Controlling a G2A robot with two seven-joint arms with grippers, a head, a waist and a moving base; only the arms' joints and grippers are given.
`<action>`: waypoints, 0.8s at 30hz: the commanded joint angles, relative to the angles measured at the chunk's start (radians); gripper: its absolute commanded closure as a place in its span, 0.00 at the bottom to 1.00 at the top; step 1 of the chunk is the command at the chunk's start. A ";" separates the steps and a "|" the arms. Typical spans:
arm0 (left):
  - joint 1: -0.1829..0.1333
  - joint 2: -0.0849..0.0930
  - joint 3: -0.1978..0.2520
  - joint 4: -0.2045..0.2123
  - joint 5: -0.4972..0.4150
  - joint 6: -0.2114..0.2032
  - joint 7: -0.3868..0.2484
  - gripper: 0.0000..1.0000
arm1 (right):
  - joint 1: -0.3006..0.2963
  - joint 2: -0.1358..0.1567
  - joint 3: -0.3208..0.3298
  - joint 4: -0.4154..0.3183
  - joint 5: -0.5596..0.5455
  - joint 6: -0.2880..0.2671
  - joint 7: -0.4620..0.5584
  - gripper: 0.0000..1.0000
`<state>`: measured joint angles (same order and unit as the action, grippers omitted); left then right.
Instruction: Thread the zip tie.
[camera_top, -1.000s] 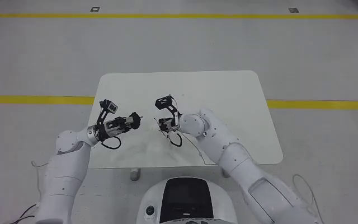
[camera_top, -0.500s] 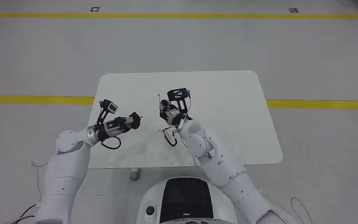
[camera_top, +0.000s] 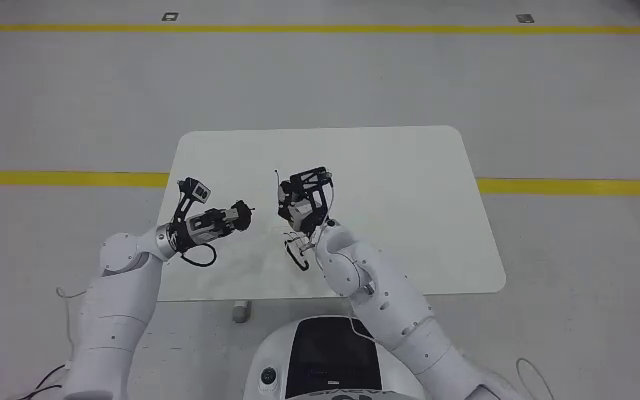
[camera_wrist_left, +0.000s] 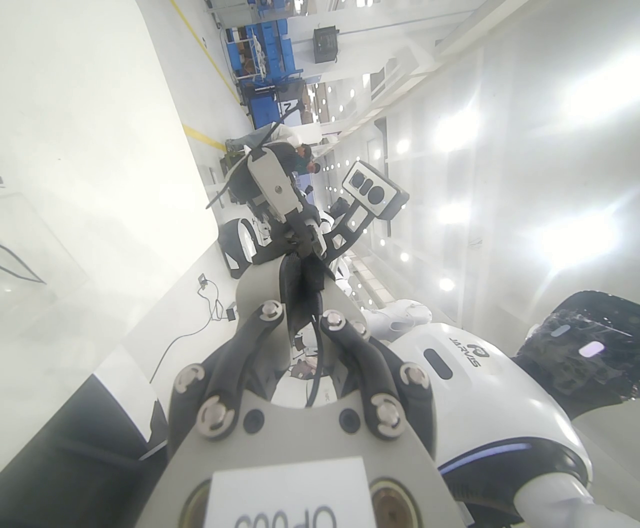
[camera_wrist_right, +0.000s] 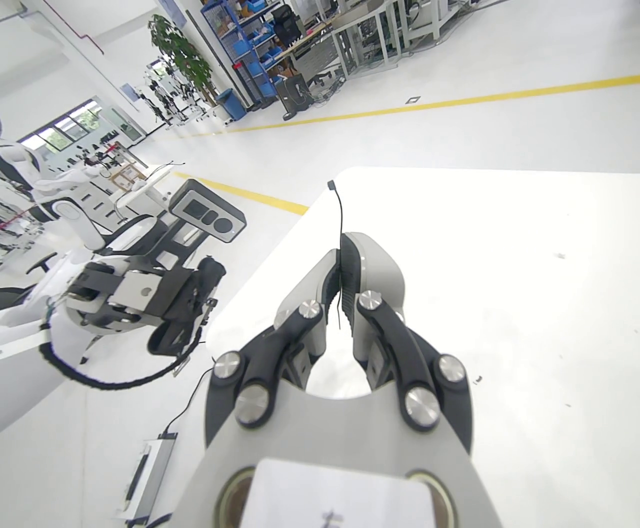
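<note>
Top view has both arms raised over the near half of the white table (camera_top: 420, 160), the left gripper pointing right and the right one toward the table's far left, with a small gap between them. The right gripper (camera_top: 289, 202) hangs over the middle of the table, the left gripper (camera_top: 243, 211) nearer the table's left side.

Seen from the right wrist view, the right gripper (camera_wrist_right: 344, 250) has its fingers pressed together on a thin black zip tie (camera_wrist_right: 339, 210). The strip runs between the dark pads. Its small square head stands out well beyond the fingertips, and a short tail shows behind the pads, between the finger links. From above, the zip tie (camera_top: 277, 182) is a fine dark line poking out of that gripper toward the far side of the table.

In the left wrist view the left gripper (camera_wrist_left: 301, 260) has its dark-padded fingers closed against each other; I can't tell whether anything is caught between them. Beyond it the right gripper (camera_wrist_left: 267, 175) shows with the zip tie (camera_wrist_left: 265, 134) sticking out past it.
</note>
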<state>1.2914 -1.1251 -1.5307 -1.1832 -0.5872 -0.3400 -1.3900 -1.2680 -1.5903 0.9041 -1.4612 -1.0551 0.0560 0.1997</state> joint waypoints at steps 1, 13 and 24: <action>0.000 0.000 0.000 0.000 0.000 0.000 0.000 1.00 | -0.015 -0.001 0.005 -0.018 0.009 0.015 -0.054 1.00; 0.000 0.000 0.000 0.000 0.000 0.000 0.000 1.00 | -0.125 -0.025 -0.104 -0.049 -0.129 0.189 -0.490 1.00; 0.000 0.000 0.000 0.000 0.000 0.000 0.000 1.00 | -0.085 -0.065 -0.186 0.056 -0.122 0.200 -0.629 1.00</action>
<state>1.2914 -1.1251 -1.5307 -1.1832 -0.5872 -0.3400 -1.3900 -1.3601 -1.6537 0.7208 -1.4136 -1.1731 0.2608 -0.4329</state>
